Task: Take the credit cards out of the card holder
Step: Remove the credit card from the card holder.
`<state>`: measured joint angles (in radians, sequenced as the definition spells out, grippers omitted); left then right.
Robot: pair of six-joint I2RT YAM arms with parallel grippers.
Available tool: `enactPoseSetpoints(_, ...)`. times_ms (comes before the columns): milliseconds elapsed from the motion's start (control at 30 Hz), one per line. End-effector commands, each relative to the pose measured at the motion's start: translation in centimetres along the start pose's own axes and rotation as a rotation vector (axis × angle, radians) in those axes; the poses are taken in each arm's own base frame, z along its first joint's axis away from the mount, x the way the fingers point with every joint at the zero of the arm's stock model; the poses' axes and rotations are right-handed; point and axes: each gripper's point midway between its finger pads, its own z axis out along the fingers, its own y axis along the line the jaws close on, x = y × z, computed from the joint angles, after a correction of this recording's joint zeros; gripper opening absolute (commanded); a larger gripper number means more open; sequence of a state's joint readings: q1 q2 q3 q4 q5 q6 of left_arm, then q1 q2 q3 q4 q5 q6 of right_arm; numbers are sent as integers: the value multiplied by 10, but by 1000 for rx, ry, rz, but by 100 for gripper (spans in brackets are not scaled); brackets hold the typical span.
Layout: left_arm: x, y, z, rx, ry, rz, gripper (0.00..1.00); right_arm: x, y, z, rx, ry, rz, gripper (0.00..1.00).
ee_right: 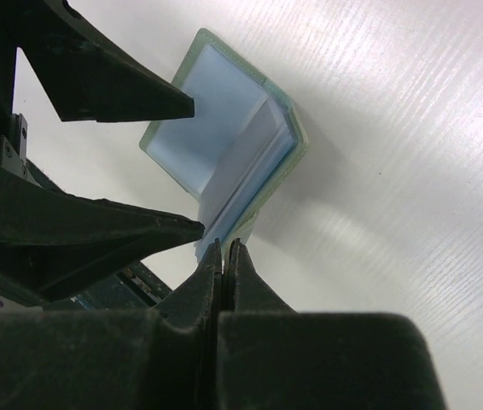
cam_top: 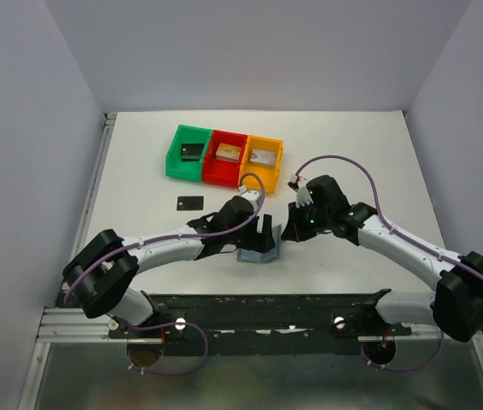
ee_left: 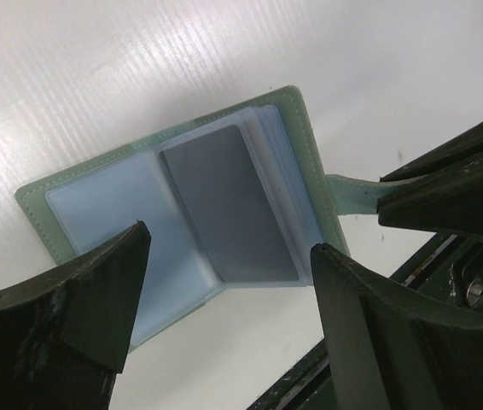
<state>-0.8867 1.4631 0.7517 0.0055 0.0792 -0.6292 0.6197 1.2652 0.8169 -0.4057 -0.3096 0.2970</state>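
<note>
2 jaws: left wide, right pinching card holder (ee_left: 96, 213) tab (ee_left: 352, 190).

The top view looks steeply down from above and behind the arm bases at 6 o'clock. It takes in the whole table (cam_top: 352, 154), with the bins (cam_top: 171, 162) toward 12. The left wrist view sits close over the holder (ee_left: 96, 205), peering between the fingers of the left gripper (ee_left: 229, 237). The right wrist view, just as close, faces the holder from the other side, with the left gripper at 9 o'clock. All three views share the holder.
</note>
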Motion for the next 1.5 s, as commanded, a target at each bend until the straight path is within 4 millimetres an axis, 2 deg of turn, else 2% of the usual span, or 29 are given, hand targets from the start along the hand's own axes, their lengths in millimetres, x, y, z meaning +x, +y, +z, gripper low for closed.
enactPoseSetpoints(0,-5,-12,5,32,-1,25,88,-13,7,-7,-22,-23,-16,0)
enactPoseSetpoints(333,-5,-4,5,-7,-14,13,84,-11,6,-6,-21,-20,-16,0)
enactPoseSetpoints(667,-11,-6,-5,6,-66,-3,86,-11,6,-5,-21,-20,-13,0)
enactPoseSetpoints(933,-10,1,-9,-22,-78,-18,86,-10,5,-5,-19,-19,-13,0)
enactPoseSetpoints(1133,-6,5,-3,-40,-51,-18,84,-9,6,-5,-23,-18,-10,0)
enactPoseSetpoints(1467,-4,-4,6,-8,-18,-9,84,-9,7,-4,-29,-16,-9,0)
